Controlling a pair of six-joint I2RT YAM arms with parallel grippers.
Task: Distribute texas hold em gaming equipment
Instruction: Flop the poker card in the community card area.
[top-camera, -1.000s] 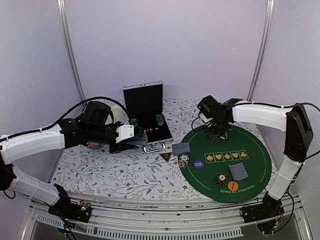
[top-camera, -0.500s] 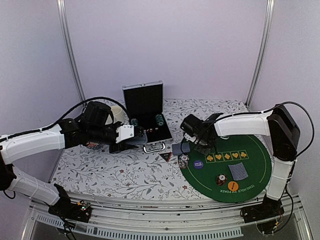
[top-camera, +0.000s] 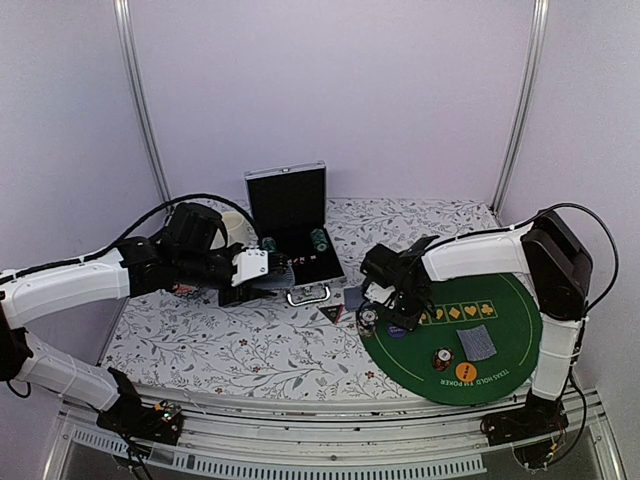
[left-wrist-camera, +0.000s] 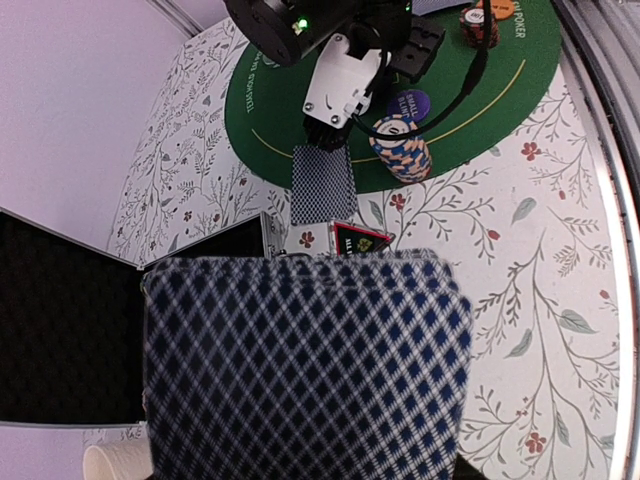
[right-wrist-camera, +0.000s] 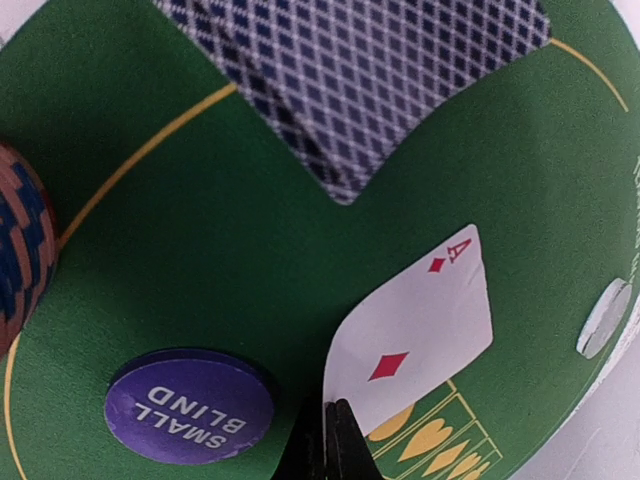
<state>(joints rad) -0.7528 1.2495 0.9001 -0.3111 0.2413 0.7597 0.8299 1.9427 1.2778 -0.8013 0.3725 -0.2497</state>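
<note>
My right pincer (right-wrist-camera: 326, 432) is pinched shut on the near corner of an ace of diamonds (right-wrist-camera: 415, 330). The card is face up and slants away from my fingertips over the green poker mat (right-wrist-camera: 200, 230), its lower edge above the yellow row of suit marks. Just beside my fingertips, toward the left of the wrist view, the purple SMALL BLIND disc (right-wrist-camera: 190, 405) lies flat on the mat, apart from the ace. Beyond both, a face-down card (right-wrist-camera: 350, 80) with a blue checked back lies across the mat's yellow ring line. A striped chip stack (right-wrist-camera: 18, 250) stands at the left edge of that view.

My left pincer (top-camera: 268, 276) hangs well apart from all this, over the front of the open black case (top-camera: 290, 210). It holds a spread of cards (left-wrist-camera: 300, 370), backs up, which fills the lower half of its wrist view and hides the fingers — I judge it closed on them. Past that spread, the dark triangular marker (left-wrist-camera: 360, 238) lies on the flowered table (left-wrist-camera: 520, 330), just short of the mat's edge.
</note>
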